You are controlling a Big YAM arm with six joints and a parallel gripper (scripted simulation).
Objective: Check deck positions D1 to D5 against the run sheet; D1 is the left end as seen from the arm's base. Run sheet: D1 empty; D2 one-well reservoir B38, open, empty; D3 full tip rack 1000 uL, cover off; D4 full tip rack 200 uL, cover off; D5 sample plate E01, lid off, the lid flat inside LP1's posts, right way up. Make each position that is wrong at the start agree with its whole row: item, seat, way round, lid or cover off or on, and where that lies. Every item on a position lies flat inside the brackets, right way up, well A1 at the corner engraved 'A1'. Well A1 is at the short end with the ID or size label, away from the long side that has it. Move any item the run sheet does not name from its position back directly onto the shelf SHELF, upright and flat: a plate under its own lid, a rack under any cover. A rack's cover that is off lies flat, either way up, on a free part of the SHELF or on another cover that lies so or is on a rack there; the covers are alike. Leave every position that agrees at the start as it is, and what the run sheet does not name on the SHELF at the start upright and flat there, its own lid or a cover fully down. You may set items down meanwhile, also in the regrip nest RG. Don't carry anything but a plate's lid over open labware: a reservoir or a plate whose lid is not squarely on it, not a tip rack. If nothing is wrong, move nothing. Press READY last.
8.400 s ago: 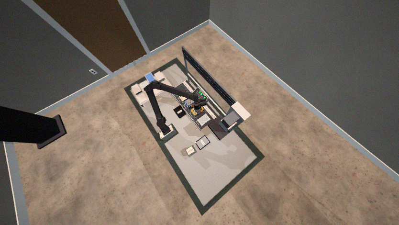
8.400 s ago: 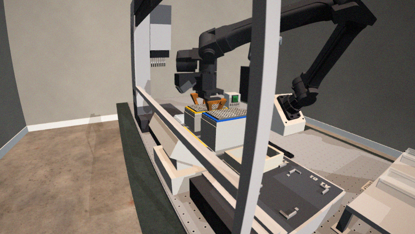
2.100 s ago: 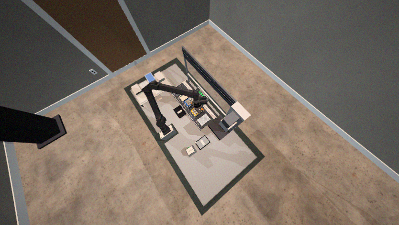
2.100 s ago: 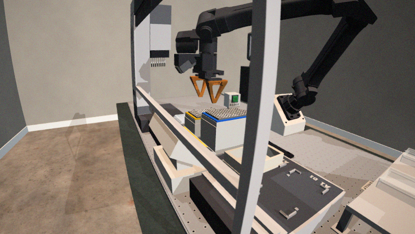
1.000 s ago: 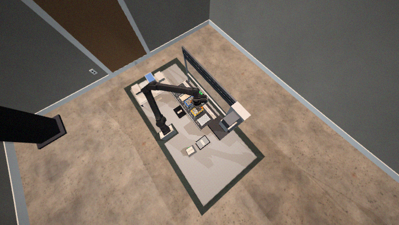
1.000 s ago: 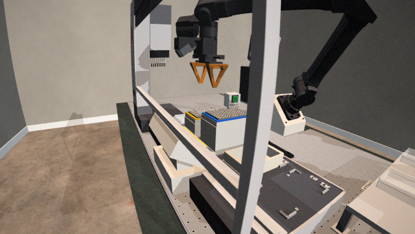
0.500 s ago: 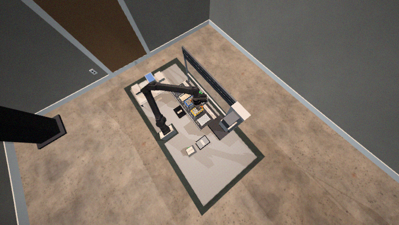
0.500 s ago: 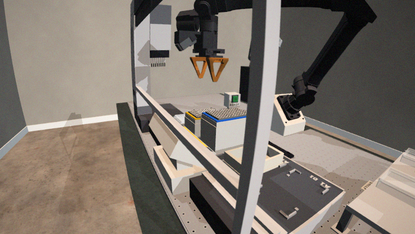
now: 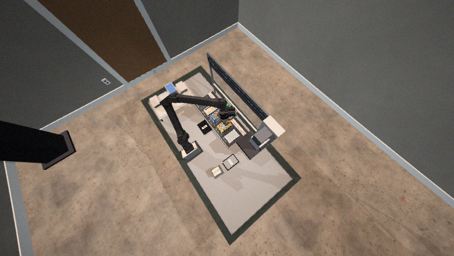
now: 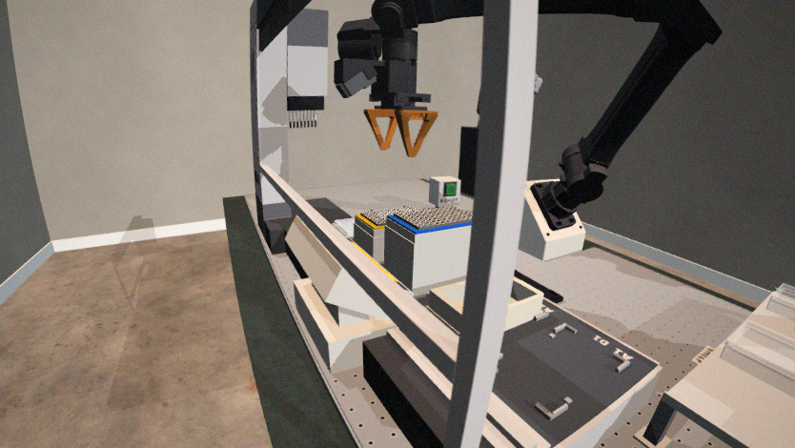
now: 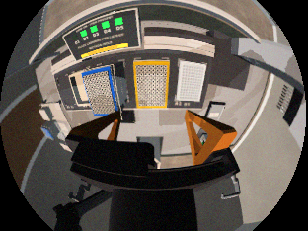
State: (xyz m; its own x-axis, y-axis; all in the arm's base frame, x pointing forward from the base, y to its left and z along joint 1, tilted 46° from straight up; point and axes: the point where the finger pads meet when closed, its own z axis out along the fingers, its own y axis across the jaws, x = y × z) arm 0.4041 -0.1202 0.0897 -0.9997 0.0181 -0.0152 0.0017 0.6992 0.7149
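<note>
Orange triangular fingers of the end effector hang spread wide, holding nothing, high over the blue-rimmed tip rack. The yellow-rimmed tip rack stands beside it. This looks like a rise away from the tip racks; any descent must mind the grey gantry post nearby.

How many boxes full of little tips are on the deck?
2. The blue-edged tip rack stands nearer the exterior camera, and the yellow-edged tip rack stands just behind it. The frame post covers part of the deck, so another might be hidden.
</note>
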